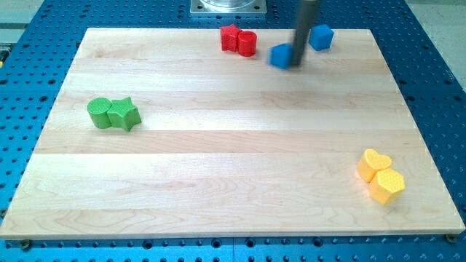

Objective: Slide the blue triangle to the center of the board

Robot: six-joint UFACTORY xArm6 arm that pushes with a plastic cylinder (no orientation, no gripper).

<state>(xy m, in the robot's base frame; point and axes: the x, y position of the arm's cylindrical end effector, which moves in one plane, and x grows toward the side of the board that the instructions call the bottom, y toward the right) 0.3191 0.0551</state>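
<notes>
A blue block (280, 55), blurred so its shape is unclear, lies near the board's top edge, right of centre. My tip (298, 64) is at its right side, touching or nearly touching it. The rod rises to the view's top. A second blue block (321, 36) sits up and to the right, just right of the rod.
Two red blocks (239, 40) sit together at the top centre. A green block and a green star (114, 113) sit together at the left. A yellow heart (374, 164) and a yellow hexagon (387, 185) sit at the lower right. The wooden board (218, 182) lies on a blue perforated table.
</notes>
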